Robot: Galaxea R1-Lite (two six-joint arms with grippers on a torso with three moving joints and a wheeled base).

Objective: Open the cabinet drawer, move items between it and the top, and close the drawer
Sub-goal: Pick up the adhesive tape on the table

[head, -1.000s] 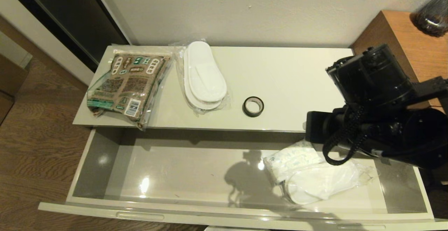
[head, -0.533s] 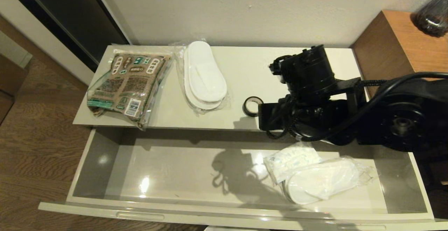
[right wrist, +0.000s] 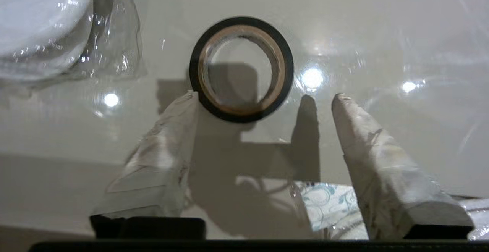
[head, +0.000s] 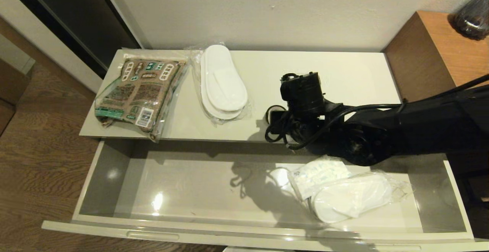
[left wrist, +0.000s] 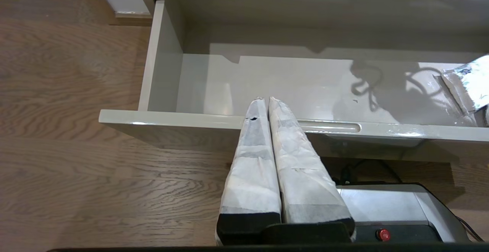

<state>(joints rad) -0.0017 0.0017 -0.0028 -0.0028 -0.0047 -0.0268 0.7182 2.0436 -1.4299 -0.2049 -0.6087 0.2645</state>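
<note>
The cabinet drawer (head: 114, 175) stands pulled wide open. It holds one wrapped pair of white slippers (head: 351, 200) beside a white sachet (head: 319, 173). On the top (head: 344, 76) lie the brown-and-green packet (head: 137, 91), the other slipper pair (head: 223, 84) and the black tape roll (right wrist: 241, 68). My right gripper (right wrist: 265, 94) is open, low over the top, with one fingertip (right wrist: 189, 99) at the roll's outer rim and the roll just beyond the tips. In the head view the right wrist hides most of the roll. My left gripper (left wrist: 266, 100) is shut and empty, in front of the drawer's front (left wrist: 191, 118).
A taller brown wooden unit (head: 431, 49) with a dark jar (head: 473, 13) stands at the right end of the cabinet. A wall runs behind the top. Wooden floor (head: 38, 149) lies to the left, and the robot's base (left wrist: 397, 206) sits under the drawer front.
My right arm has swung left from the cabinet's right end and dropped toward the top, ending with its wrist over the tape roll. Nothing else has moved.
</note>
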